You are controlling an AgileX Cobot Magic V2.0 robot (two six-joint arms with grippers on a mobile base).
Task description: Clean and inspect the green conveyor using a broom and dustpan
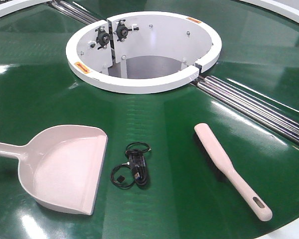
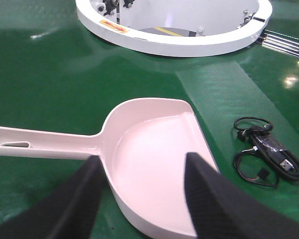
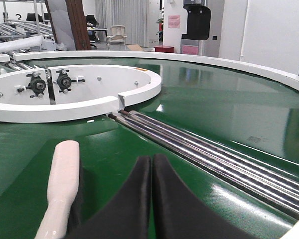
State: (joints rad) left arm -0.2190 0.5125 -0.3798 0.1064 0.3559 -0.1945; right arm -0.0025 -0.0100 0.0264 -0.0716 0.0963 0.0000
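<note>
The green conveyor (image 1: 169, 119) fills the front view. The dustpan (image 1: 65, 167) lies at the left with its lip to the right; it also shows in the left wrist view (image 2: 154, 164). The broom (image 1: 229, 167) lies at the right, handle hole toward the front; its head shows in the right wrist view (image 3: 62, 181). My left gripper (image 2: 142, 162) is open in the air short of the dustpan, holding nothing. My right gripper (image 3: 152, 164) is shut and empty, just right of the broom. Only the tips of my left gripper show in the front view, at its left edge.
A coiled black cable (image 1: 134, 167) lies between dustpan and broom, also in the left wrist view (image 2: 264, 152). The white ring hub (image 1: 144, 50) stands behind. Steel rails (image 1: 254, 107) run from the hub to the right edge.
</note>
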